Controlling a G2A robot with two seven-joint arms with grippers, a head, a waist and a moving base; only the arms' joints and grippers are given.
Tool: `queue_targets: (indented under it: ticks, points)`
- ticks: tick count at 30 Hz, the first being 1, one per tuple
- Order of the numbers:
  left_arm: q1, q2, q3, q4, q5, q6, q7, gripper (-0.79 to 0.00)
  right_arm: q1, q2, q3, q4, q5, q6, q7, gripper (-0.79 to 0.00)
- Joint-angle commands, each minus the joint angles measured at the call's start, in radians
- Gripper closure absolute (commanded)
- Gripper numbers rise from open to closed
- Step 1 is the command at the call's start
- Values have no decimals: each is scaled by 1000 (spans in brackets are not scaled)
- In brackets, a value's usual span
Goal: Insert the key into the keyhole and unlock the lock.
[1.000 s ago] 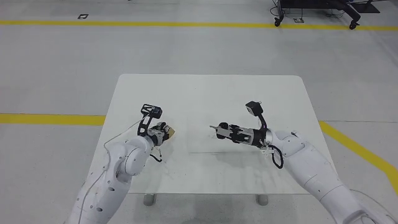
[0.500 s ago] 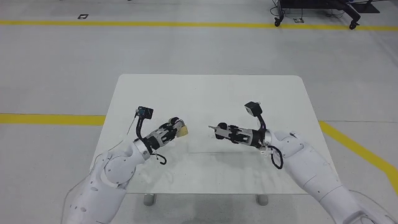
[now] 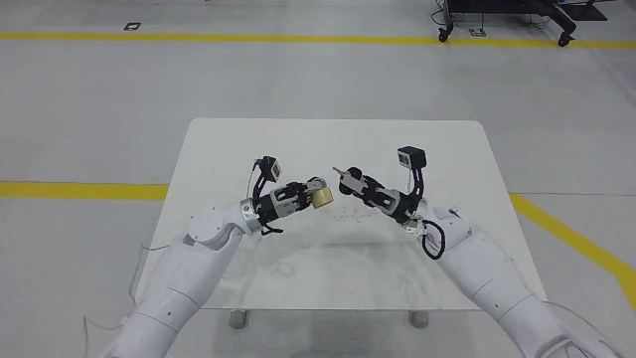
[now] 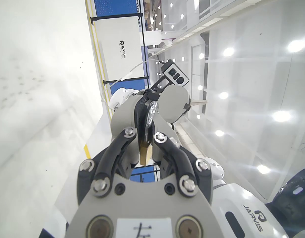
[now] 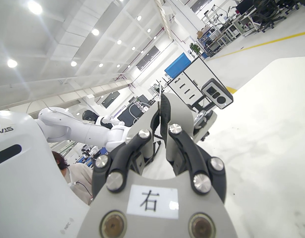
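Left gripper (image 3: 308, 197) is clamped on the brass lock (image 3: 322, 196), right gripper (image 3: 348, 181) pinches the key (image 3: 341, 172), both up over the middle of the desk (image 3: 437, 149), just apart. Watch your line-up: come in crooked and the key could jam or twist loose.

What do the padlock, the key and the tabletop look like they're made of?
The padlock: brass-like metal body, yellow-gold with a dull sheen. Its shackle is silvery and shiny, probably steel. The key: thin pale blade, likely metal, too small to be sure. The table: white matt top, faintly scuffed, perhaps laminate.
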Motion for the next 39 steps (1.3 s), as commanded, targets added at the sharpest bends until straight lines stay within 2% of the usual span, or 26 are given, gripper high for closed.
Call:
queue_targets:
  ticks: [1,5,7,12,17,22,35,37,39]
  points:
    - [5,0,-1,-2,1,-3,2,0,1,0,-1,1,1,0,1,0]
    - [10,0,-1,0,4,6,16,0,1,0,-1,1,1,0,1,0]
    - [15,-1,4,5,24,52,60,0,1,0,-1,1,1,0,1,0]
    - [16,-16,18,21,-111,202,101,0,-68,22,67,-65,-46,70,-17,0]
    - [-57,-33,46,51,-162,357,103,0,-217,64,177,-217,-127,209,6,0]
    - [-166,-53,83,116,-166,495,116,0,-360,101,297,-400,-151,368,49,0]
    - [-166,-53,83,116,-166,495,116,0,-376,104,308,-424,-151,387,56,0]
    - [-154,-55,84,94,-179,489,111,0,-377,104,306,-425,-149,393,56,0]
    - [-149,-56,84,77,-185,479,92,0,-364,102,291,-431,-138,475,75,0]
